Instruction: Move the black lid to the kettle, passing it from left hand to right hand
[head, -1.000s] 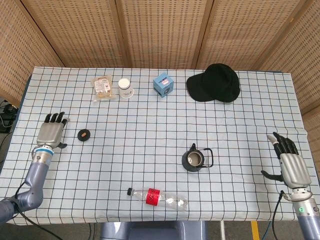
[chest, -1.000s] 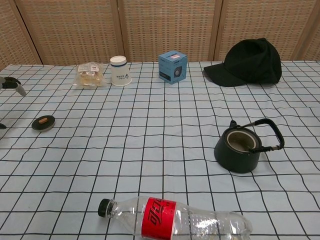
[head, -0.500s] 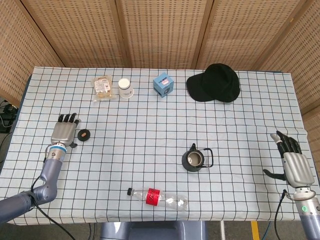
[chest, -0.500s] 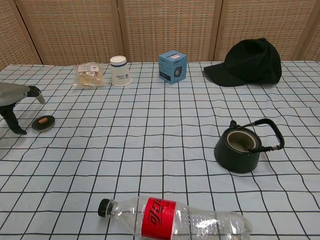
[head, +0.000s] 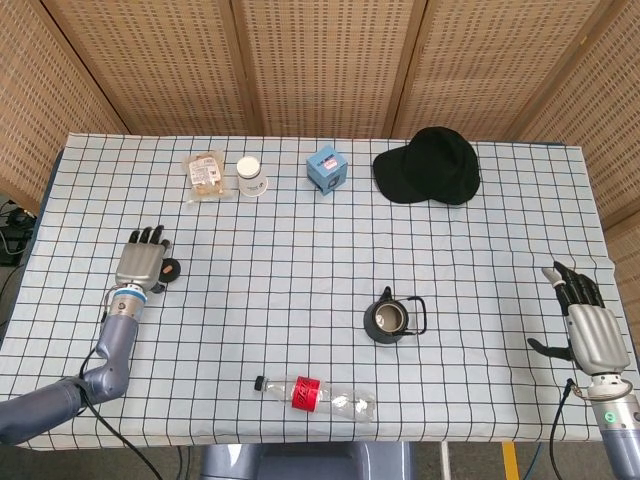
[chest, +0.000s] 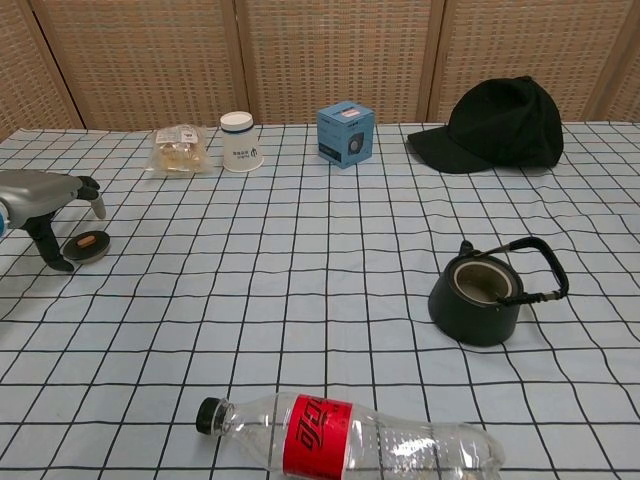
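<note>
We see the left hand (head: 141, 265) spread over the small round black lid (chest: 86, 245), fingers apart, nothing gripped. Lid lies on the checked tablecloth (head: 300, 240), well apart from the open dark metal kettle (head: 390, 319). Right hand (head: 585, 322) open, empty.

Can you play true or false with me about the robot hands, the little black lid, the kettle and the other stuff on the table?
1. The black lid sits on the kettle. False: it lies on the table, far from it.
2. The left robot hand is right by the lid. True.
3. The right robot hand holds the bottle. False: it holds nothing; the bottle lies on the table.
4. The kettle is open on top. True.
5. The cap is blue. False: black.
</note>
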